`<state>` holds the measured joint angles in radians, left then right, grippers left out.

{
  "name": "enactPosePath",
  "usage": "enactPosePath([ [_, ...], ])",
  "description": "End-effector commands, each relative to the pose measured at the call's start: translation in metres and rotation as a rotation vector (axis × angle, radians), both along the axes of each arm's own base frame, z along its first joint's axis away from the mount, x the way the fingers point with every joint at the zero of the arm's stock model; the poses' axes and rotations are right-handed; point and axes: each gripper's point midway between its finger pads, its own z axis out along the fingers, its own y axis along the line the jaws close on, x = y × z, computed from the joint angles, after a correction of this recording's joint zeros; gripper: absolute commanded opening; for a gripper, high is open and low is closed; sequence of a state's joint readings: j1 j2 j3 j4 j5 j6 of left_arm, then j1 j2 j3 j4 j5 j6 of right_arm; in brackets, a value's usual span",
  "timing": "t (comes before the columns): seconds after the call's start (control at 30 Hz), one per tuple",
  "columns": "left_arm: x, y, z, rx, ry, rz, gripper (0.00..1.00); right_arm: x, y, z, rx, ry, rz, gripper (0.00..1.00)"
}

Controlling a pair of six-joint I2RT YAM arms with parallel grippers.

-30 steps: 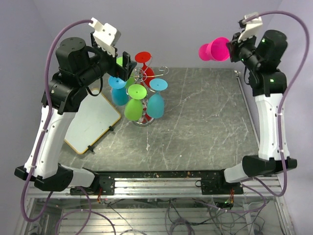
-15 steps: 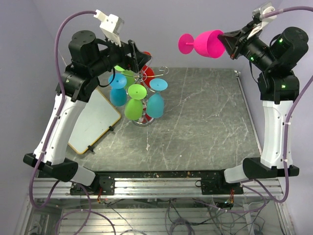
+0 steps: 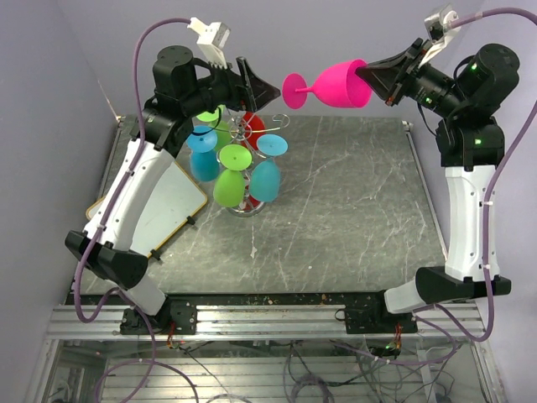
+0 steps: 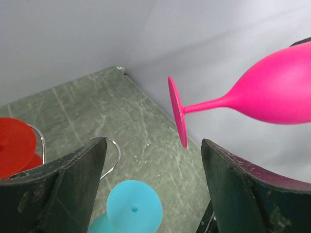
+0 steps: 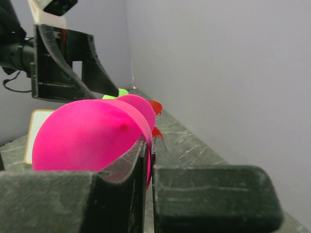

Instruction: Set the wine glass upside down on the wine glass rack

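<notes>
A pink wine glass (image 3: 340, 86) hangs on its side high above the table's back edge, its foot (image 3: 293, 90) pointing left. My right gripper (image 3: 375, 80) is shut on its rim, one finger inside the bowl (image 5: 82, 136) and one outside. My left gripper (image 3: 270, 88) is open just left of the foot. In the left wrist view the foot (image 4: 177, 109) stands just beyond the gap between the fingers (image 4: 77, 179); nothing touches them. The wine glass rack (image 3: 246, 133) stands below, silver wire with scroll arms (image 4: 114, 150).
Several coloured glasses hang upside down on the rack: red (image 3: 252, 126), blue (image 3: 204, 155), green (image 3: 228, 180), teal (image 3: 267, 172). A white board (image 3: 159, 206) lies left of the rack. A grey wall runs close behind the table.
My left arm swung right, from beside the rack to above it. My right arm turned the pink glass foot-first and carried it left towards the left gripper.
</notes>
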<state>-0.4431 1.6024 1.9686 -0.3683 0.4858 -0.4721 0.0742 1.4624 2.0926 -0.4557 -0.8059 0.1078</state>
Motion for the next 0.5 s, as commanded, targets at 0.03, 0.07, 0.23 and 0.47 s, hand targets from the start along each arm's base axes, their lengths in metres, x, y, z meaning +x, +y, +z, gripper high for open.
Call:
enactPosePath([
  [0.03,-0.010,-0.016,0.025,-0.099,-0.018,-0.091,0.88,-0.004,0.009,0.001,0.021,0.005,0.068,0.00],
  [0.07,-0.009,-0.018,0.023,-0.099,-0.013,-0.095,0.86,-0.004,0.010,0.001,0.021,0.007,0.072,0.00],
  [0.23,-0.010,-0.026,0.016,-0.100,0.011,-0.117,0.74,-0.005,0.012,0.000,0.023,0.012,0.093,0.00],
  [0.47,-0.013,-0.035,0.008,-0.097,0.034,-0.152,0.58,-0.003,0.012,-0.003,0.021,0.016,0.092,0.00],
])
